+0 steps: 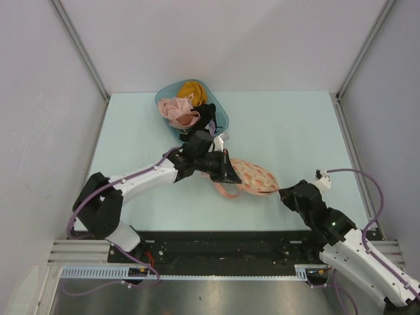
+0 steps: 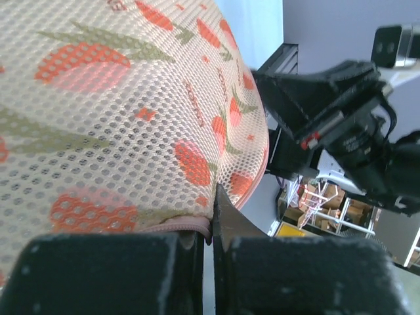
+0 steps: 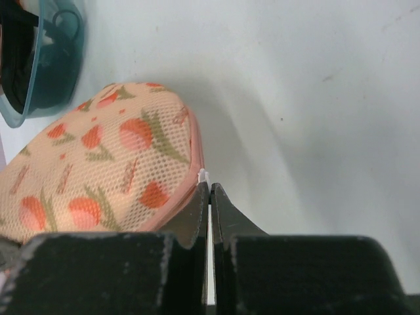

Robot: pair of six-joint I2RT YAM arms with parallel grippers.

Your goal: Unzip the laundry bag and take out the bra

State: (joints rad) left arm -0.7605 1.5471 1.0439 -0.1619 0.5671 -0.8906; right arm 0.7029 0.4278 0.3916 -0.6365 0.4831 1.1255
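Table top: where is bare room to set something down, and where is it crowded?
Free: the far right of the table, between the teal tub and the right wall; also the left strip beside the left arm. Crowded: the middle, where tub, left gripper, laundry bag and right gripper meet.

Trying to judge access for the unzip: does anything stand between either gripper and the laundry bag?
Nothing visible does. The left gripper is shut right at the pink rim of the laundry bag at one end, the right gripper shut at the rim of the other end. The teal tub stands behind, out of both paths.
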